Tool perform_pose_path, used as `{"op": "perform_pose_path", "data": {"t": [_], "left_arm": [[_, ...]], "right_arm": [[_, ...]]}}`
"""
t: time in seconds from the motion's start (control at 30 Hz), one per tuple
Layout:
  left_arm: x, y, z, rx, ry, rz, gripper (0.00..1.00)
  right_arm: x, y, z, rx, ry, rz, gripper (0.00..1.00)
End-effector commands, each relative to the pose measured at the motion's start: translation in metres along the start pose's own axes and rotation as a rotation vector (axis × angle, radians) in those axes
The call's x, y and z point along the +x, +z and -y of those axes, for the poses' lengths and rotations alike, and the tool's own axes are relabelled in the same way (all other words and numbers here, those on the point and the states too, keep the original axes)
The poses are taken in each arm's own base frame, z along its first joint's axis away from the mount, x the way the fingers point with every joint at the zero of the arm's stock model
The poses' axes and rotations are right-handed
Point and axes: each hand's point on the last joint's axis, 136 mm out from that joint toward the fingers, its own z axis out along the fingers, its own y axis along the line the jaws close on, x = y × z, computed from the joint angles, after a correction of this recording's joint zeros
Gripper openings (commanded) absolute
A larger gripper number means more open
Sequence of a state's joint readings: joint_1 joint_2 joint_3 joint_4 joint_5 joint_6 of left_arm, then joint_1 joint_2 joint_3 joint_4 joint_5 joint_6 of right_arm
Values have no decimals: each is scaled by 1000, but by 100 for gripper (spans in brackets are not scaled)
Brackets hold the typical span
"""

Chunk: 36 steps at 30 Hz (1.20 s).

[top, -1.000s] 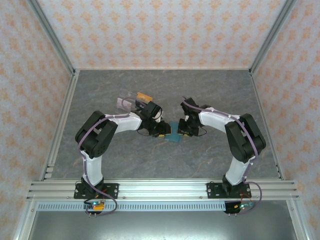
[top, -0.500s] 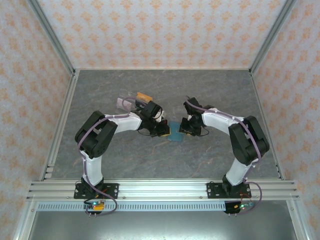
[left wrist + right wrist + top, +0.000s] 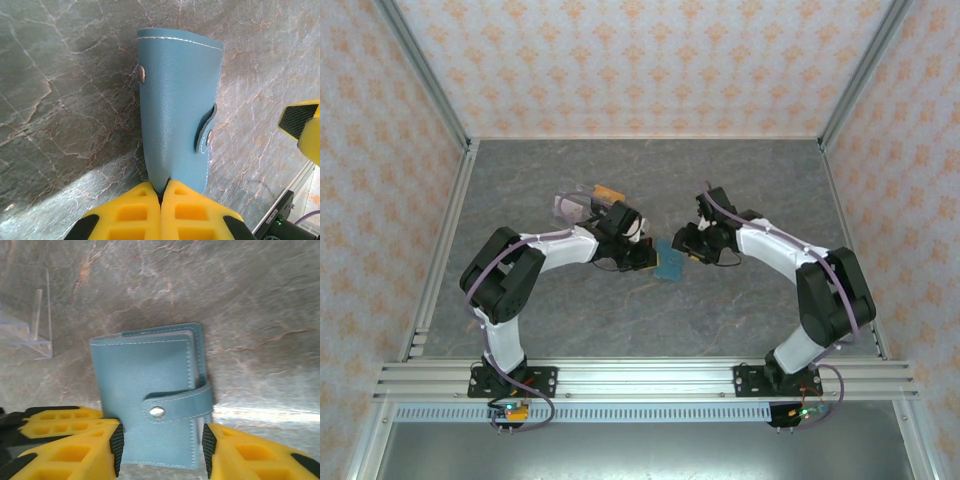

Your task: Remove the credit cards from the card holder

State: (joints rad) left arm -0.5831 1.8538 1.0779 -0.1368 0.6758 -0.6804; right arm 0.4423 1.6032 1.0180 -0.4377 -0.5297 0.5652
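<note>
left end effector (image 3: 161, 189) closed, right (image 3: 162, 450) parted

Left tool (image 3: 161, 197) newly tight on card holder (image 3: 177, 110); right tool (image 3: 162, 450) wider, farther off.

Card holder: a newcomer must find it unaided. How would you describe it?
On the grey table, look at the middle. The card holder is the small teal wallet with a snap strap, its edge pinched in the left gripper; the tray farther back is clear, not blue.

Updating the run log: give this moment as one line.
left fingers: shut on card holder edge | right fingers: open, above and clear of it | card holder: closed, snapped shut
</note>
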Motion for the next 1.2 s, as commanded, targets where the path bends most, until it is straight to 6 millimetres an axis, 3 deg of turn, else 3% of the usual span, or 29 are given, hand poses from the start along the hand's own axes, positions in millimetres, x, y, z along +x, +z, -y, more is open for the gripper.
{"op": "perform_pose_path", "data": {"t": [0.0,0.13,0.57,0.8,1.17], "left_arm": [[-5,-10,14,34,54,43,0],[-5,-11,19,59,54,46,0],[-8,-18,27,81,66,72,0],[-9,-22,24,57,68,85,0],[-5,-15,0,-40,49,80,0]], "right_arm": [[1,6,-20,-80,25,-49,47],[7,14,-20,-60,7,-90,47],[15,38,10,118,-4,-141,41],[12,34,23,208,-17,-108,28],[10,20,57,372,-33,-45,9]]}}
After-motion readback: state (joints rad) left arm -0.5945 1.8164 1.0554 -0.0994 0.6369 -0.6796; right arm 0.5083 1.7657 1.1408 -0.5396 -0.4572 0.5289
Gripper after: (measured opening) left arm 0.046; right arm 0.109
